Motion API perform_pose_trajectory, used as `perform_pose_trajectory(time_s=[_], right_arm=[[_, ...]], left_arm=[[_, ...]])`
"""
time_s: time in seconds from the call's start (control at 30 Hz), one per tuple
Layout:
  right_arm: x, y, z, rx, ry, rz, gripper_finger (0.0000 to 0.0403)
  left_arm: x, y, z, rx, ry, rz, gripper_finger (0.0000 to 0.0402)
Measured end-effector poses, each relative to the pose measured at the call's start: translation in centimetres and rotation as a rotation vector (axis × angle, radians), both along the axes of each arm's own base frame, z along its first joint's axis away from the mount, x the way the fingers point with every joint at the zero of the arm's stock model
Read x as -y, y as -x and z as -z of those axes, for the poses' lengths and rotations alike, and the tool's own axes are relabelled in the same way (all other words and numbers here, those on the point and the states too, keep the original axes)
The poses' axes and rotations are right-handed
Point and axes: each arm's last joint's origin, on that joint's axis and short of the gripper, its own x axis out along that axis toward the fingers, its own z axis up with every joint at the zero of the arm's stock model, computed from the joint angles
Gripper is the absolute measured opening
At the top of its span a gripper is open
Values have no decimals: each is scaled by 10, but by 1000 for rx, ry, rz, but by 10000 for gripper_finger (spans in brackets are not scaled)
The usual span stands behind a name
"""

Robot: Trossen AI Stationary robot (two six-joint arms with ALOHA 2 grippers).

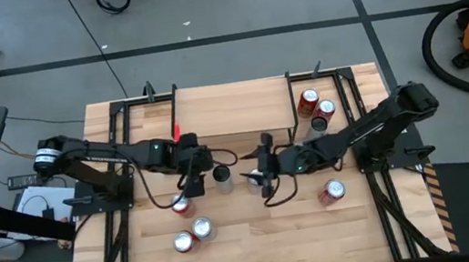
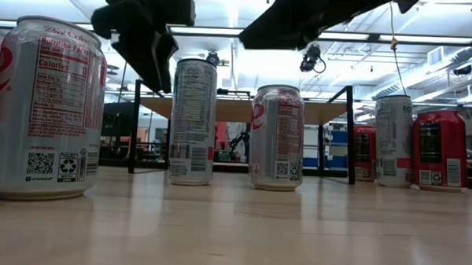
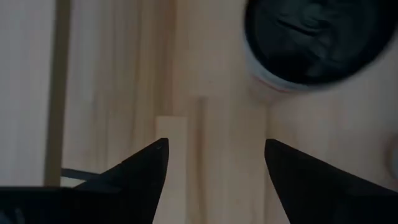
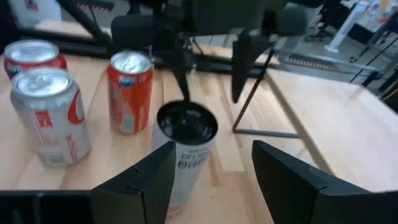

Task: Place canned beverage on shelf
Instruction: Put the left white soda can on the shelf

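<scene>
Dark-topped can (image 1: 223,178): upright on tabletop (image 1: 268,236) before shelf (image 1: 231,108), between released left tool (image 1: 194,183) and released right tool (image 1: 256,178); risk: either tool's finger clipping its rim, toppling it.

Smooth, pale wooden tabletop (image 2: 240,227) with a soft sheen – glossy printed metal cans (image 2: 277,137) stand on it; shelf (image 1: 232,111) of matt light wood on thin black metal legs

Left pincer (image 1: 197,178) fingers spread, pointing down; right pincer (image 1: 256,176) spread, level.
</scene>
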Motion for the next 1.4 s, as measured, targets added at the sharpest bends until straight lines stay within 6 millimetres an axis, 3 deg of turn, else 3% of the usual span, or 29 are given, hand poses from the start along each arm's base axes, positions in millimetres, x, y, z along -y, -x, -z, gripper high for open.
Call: perform_pose_trajectory(time_s=[0.43, 0.73, 1.0, 1.4], right_arm=[[-8, -36, 13, -166, 12, 12, 221], [3, -38, 15, -177, -31, 61, 221], [10, -46, 32, -215, -74, 20, 221], [20, -49, 30, -196, -80, 30, 221]], left_arm=[[-3, -3, -1, 72, 0, -116, 258], [7, -4, -2, 108, 30, -127, 258], [10, -2, -1, 97, -8, -135, 258], [12, -2, -1, 107, -33, -152, 258]])
